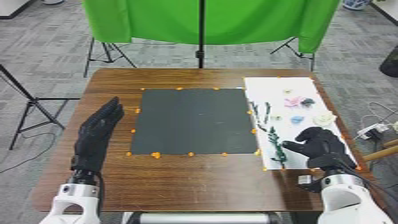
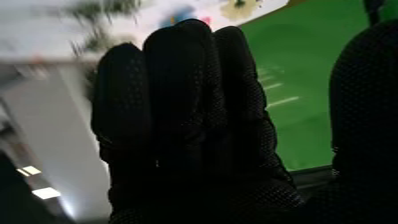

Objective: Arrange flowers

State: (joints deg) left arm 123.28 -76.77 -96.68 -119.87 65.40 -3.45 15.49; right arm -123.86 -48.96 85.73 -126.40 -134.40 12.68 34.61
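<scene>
Green stem lies on the near part of the white sheet, just left of the right hand; can't tell if they touch. Should be light, springy, likely wire or plastic inside, so not slippery but quick to roll or skid. Best hold: pinch mid-length on a bare bit, leaves left uncrushed. It lies flat, so fingers have to get in low, from the side. Right hand's fingers are partly curled, thumb apart, nothing gripped. Thin dark stems lie farther up the sheet's left side, near enough to snag on a sideways drag; lift first. Pink flower, dark flower, blue flower and cream flower sit beyond the hand; they look soft, petals probably crush or bend, so take them from underneath or by the base. Sheet runs close to the table's right edge, so a push outward could send the cream flower off. Room is leftward: the dark mat, ringed by orange dots, looks like the place to lay things out. Left hand is left of the mat, fingers straight, holding nothing, well apart from the flowers.
</scene>
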